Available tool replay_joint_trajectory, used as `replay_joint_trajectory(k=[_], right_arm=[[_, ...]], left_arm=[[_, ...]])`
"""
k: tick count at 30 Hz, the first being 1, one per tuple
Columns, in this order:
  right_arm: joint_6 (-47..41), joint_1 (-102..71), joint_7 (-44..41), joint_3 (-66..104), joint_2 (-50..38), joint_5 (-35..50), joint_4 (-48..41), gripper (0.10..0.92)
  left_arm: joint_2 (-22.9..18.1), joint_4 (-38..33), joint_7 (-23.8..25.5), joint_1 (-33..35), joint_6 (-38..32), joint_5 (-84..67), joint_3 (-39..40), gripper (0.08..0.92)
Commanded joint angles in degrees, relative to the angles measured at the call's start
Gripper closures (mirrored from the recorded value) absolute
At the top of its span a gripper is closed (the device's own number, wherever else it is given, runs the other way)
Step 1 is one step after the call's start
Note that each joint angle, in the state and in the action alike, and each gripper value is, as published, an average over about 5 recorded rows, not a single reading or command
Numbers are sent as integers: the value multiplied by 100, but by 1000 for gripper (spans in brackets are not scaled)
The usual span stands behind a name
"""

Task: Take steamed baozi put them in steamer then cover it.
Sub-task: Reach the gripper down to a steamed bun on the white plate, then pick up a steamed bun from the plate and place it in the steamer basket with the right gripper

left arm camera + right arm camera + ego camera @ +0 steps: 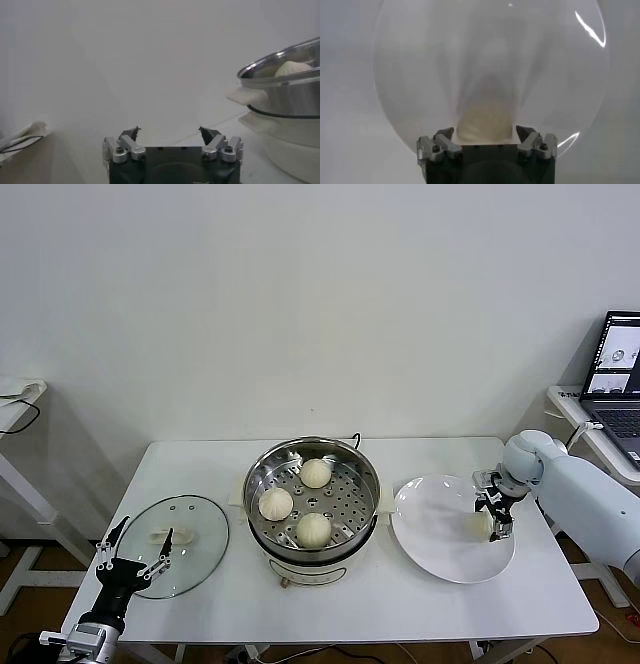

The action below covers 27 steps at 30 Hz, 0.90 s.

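Three baozi in, one to go, cover still off.

You have the right gripper (492,519) straddling the last baozi (485,121) on the plate (440,554) (grip unclear); three sit in the steamer (312,459); the cover (195,559) lies beside the spread, empty left gripper (135,546).

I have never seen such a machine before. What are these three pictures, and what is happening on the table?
This is a robot with two arms, each ending in a claw. The wide picture comes from a camera on its head; the other two come from cameras on its wrists.

On the white table stand a metal steamer holding three baozi, a glass cover lying flat to its left, and a white plate to its right.

The right claw is down on the plate, its fingers on either side of the last baozi; whether it grips it yet is unclear. The left claw hangs open by the cover, holding nothing.
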Motion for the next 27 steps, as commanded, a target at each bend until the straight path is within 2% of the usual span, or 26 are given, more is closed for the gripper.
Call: replay_joint_trajectory(k=[1,4,11,17,27], right_arm=[[15,-18,9,49,23,-70,-18,320],[18,-22,5,52,22,-58,-5,348],[-66,149,-53,-99,-217,345,293,355],[-551,967,-97,-1002,-836,1596,1075,355],[-1775,3851,153,-3694,-1582,3818,2920,355]], left_arm=[[0,-11,-1,-4,3,2,9,177],[-3,-18,-3,-5,4,3,21,177],[-4,-49,-10,6,7,9,32,177],[-5,-91,-19,18,5,10,54,177],[0,-103,-14,35,-31,22,86,177]])
